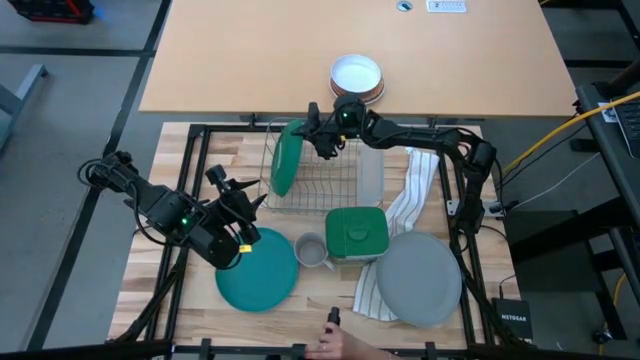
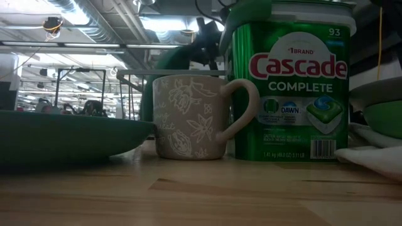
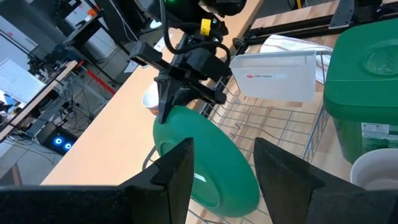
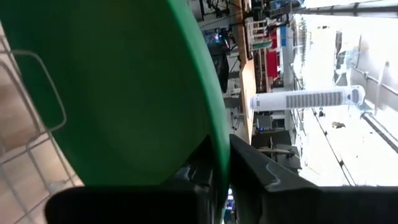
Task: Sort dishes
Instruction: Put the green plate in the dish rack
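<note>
Right gripper (image 1: 322, 140) clamped on the rim of the dark green plate (image 1: 285, 158), standing on edge at the left end of the wire dish rack (image 1: 318, 182). Looks like mid-placement, so next up probably just letting go and backing out without tipping it. Left gripper (image 1: 238, 205) hanging part open high up, beyond the teal plate (image 1: 257, 270), likely next. Grey plate (image 1: 418, 278) stacked on a green dish on the striped towel (image 1: 408, 195).

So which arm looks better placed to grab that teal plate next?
Probably the left: its gripper hangs part open, high up but nearer the teal plate, while the right gripper is busy across the table on the dark green plate.
</note>
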Motion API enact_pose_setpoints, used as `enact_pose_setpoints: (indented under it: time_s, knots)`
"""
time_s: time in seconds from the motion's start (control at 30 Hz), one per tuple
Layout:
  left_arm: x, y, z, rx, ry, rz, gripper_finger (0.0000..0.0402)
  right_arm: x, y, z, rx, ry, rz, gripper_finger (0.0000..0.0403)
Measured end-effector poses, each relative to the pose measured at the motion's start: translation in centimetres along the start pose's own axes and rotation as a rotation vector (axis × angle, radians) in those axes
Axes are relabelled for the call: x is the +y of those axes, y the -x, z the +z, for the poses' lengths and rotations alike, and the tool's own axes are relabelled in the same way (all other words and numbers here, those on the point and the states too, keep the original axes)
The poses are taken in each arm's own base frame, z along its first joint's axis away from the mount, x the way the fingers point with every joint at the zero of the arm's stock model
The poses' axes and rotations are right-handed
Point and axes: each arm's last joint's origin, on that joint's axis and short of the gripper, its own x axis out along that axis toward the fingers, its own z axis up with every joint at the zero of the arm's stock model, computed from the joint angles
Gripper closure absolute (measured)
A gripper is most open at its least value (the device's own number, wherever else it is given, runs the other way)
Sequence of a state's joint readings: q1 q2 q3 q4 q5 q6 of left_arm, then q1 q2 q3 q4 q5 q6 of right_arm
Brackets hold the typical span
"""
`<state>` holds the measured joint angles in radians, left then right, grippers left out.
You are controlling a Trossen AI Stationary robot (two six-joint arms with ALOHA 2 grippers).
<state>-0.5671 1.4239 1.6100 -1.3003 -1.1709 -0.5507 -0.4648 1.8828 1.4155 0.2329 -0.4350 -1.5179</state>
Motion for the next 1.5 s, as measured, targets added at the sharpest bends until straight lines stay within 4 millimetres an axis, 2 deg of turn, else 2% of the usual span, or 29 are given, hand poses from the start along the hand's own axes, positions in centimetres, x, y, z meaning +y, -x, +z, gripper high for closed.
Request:
enact_pose_setpoints:
  time_s: [0.53, 1.07, 1.27, 1.5]
  knots:
    - [0.0, 0.0, 0.0, 0.0, 0.0, 0.0, 0.0247, 0.2, 0.0, 0.0, -0.001, -0.009, 0.016, 0.0357]
    - [0.0, 0.0, 0.0, 0.0, 0.001, 0.0, 0.0247, -0.1, -1.3, 2.9, 0.04, 0.035, -0.04, 0.0356]
    - [0.0, 0.0, 0.0, 0.0, 0.001, 0.0, 0.0247, -0.5, -1.4, 3.1, 0.013, 0.053, -0.09, 0.0356]
    - [0.0, 0.0, 0.0, 0.0, 0.002, 0.0, 0.0247, -0.3, -1.4, 3.1, 0.0, 0.017, -0.065, 0.0356]
